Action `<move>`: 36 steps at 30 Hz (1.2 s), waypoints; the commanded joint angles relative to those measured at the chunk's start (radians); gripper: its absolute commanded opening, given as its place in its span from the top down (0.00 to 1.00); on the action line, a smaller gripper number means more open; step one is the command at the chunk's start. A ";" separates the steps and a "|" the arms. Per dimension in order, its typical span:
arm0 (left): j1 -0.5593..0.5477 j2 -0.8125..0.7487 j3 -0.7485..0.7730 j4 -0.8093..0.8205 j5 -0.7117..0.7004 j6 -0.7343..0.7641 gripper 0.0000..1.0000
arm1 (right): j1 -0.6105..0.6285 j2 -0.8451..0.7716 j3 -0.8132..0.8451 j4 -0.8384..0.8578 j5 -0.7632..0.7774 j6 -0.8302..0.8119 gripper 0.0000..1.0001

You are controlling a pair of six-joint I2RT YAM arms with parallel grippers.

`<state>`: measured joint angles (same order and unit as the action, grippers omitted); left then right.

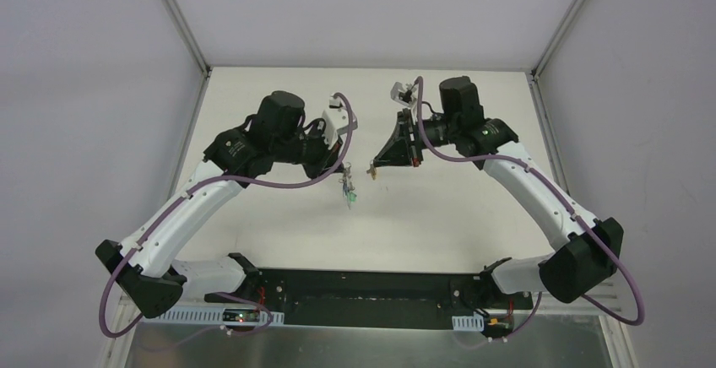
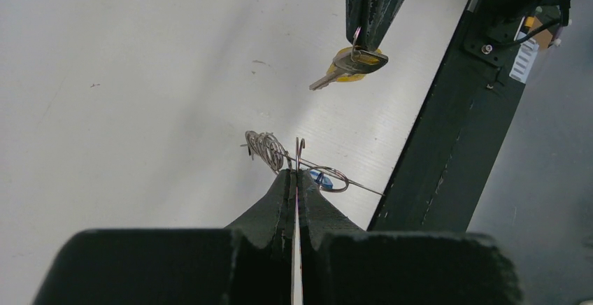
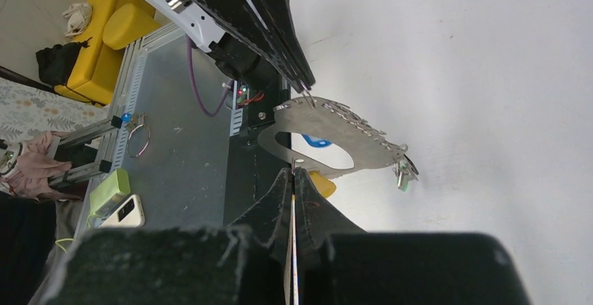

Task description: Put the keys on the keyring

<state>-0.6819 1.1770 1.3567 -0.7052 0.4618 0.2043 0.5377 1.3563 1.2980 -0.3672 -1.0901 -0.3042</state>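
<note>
Plainly, both claws are pressed together on something. The left gripper (image 2: 296, 175) is clamped on the edge of the keyring (image 3: 349, 137) and holds it up off the table (image 1: 279, 216). The right gripper (image 3: 294, 175) is pinched on the head of the yellow key (image 2: 346, 66), whose blade points out past the fingers. In the right wrist view the key's yellow head sits just below the ring's oval opening, near it but, as far as I can tell, not threaded through anything. A blue key (image 3: 315, 140) shows through that opening, a green key (image 3: 404, 172) hangs at the ring's far end, and a cluster of small wire loops (image 2: 266, 150) sits just beside the left fingertips. I judge the task partly done: at least two keys appear to be on, while the yellow one is in hand and not yet attached. A black key does not show in any view. The right fingers cover only the top edge of the yellow key's head. Where the ring opens, and exactly how the hanging keys are fastened, is too fine to make out, and from above everything at the fingertips is tiny.
</note>
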 commanded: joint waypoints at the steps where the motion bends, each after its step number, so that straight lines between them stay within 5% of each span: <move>1: -0.013 -0.032 0.011 0.052 -0.023 -0.035 1.00 | -0.038 -0.044 -0.035 0.045 -0.030 0.013 1.00; 17: -0.013 -0.026 -0.046 0.171 -0.144 -0.155 1.00 | -0.057 -0.039 -0.046 0.117 -0.022 0.149 1.00; 36: -0.023 -0.060 -0.125 0.190 -0.049 -0.091 1.00 | 0.055 0.094 0.021 0.116 0.004 0.149 1.00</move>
<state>-0.6945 1.1542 1.2385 -0.5571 0.3672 0.0818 0.5751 1.4322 1.2549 -0.2790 -1.1011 -0.1669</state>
